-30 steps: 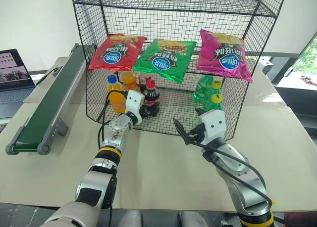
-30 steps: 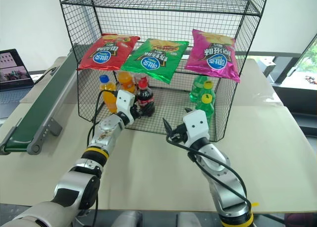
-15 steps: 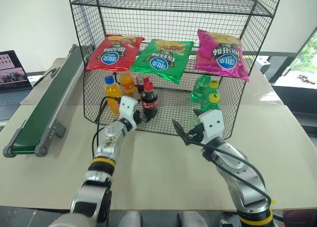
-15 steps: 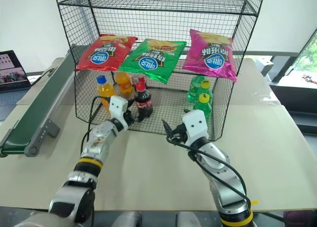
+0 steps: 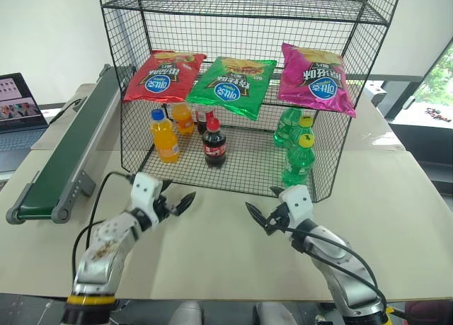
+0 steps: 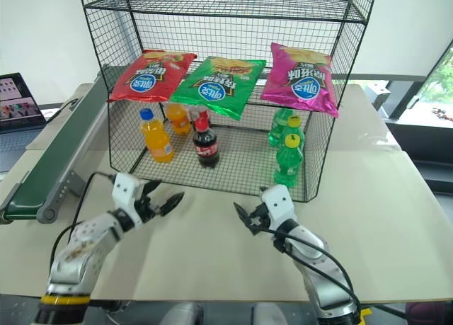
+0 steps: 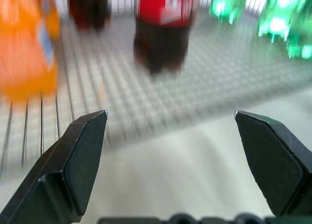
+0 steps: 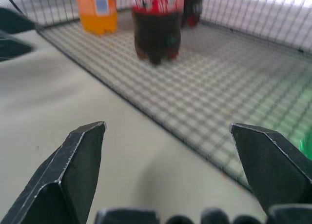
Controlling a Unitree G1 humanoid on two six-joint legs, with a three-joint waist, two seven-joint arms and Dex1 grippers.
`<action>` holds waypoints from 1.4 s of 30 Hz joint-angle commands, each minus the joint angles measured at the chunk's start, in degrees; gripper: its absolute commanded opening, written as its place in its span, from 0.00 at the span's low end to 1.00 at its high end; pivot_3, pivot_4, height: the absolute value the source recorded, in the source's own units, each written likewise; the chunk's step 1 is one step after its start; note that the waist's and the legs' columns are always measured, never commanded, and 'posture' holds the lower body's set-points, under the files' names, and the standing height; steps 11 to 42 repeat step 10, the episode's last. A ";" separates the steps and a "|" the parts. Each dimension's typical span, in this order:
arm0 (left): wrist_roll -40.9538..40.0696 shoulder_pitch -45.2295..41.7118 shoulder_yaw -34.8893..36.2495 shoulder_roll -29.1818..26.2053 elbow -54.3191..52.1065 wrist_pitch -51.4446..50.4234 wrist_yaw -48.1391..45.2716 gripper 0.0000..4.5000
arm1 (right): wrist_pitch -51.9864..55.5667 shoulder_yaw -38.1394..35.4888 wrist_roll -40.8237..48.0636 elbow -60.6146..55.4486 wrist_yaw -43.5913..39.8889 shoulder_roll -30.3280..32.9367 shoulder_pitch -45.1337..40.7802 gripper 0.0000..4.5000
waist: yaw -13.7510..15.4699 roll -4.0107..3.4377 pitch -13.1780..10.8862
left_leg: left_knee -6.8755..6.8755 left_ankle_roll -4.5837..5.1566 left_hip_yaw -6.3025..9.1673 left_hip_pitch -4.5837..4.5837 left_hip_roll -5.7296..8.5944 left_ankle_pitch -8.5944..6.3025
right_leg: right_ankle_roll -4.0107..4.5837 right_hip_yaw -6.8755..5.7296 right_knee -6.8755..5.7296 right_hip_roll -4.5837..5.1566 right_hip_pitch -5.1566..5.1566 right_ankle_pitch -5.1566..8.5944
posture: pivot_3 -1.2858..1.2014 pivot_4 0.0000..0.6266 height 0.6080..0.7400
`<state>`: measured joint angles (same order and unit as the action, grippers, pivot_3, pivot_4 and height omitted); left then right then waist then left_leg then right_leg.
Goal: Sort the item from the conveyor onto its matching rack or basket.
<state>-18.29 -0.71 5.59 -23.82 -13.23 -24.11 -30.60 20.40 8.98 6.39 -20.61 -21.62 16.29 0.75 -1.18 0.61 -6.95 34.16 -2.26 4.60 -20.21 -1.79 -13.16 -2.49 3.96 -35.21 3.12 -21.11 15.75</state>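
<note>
The cola bottle (image 5: 214, 142) stands in the rack (image 5: 322, 170), both jaws are released and empty, so next comes another belt (image 5: 67, 149) item.

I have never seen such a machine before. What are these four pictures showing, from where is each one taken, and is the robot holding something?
It is a humanoid robot with two arms. Two pictures come from cameras in its head, looking down at a table. The other two come from cameras on its wrists, looking along the black fingers.

The left gripper and the right gripper are both open and hold nothing.

A black wire rack stands on the table. In its floor tray stand a cola bottle, orange-drink bottles and green bottles; three snack bags lie above. A green conveyor runs along the left side.
</note>
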 commanded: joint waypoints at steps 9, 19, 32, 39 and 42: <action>2.78 4.50 1.41 0.98 -3.86 4.01 5.25 0.99 | -4.22 0.99 -1.60 -0.97 1.52 -2.04 1.15 1.00 | 0.35 -0.03 0.00 | 0.03 -0.02 -0.01 -0.01 0.01 0.00 | -0.33 0.00 0.06 0.01 0.02 0.20 | 0.52 0.24 0.98; 2.25 4.33 1.62 0.85 -3.67 4.14 4.83 0.99 | -3.93 0.98 -1.57 -1.21 1.59 -2.12 0.91 1.00 | 0.35 -0.03 0.00 | 0.03 -0.02 -0.02 -0.01 0.01 0.00 | -0.31 0.00 0.06 0.01 0.02 0.18 | 0.52 0.24 0.98; 2.25 4.33 1.62 0.85 -3.67 4.14 4.83 0.99 | -3.93 0.98 -1.57 -1.21 1.59 -2.12 0.91 1.00 | 0.35 -0.03 0.00 | 0.03 -0.02 -0.02 -0.01 0.01 0.00 | -0.31 0.00 0.06 0.01 0.02 0.18 | 0.52 0.24 0.98; 2.25 4.33 1.62 0.85 -3.67 4.14 4.83 0.99 | -3.93 0.98 -1.57 -1.21 1.59 -2.12 0.91 1.00 | 0.35 -0.03 0.00 | 0.03 -0.02 -0.02 -0.01 0.01 0.00 | -0.31 0.00 0.06 0.01 0.02 0.18 | 0.52 0.24 0.98; 2.25 4.33 1.62 0.85 -3.67 4.14 4.83 0.99 | -3.93 0.98 -1.57 -1.21 1.59 -2.12 0.91 1.00 | 0.35 -0.03 0.00 | 0.03 -0.02 -0.02 -0.01 0.01 0.00 | -0.31 0.00 0.06 0.01 0.02 0.18 | 0.52 0.24 0.98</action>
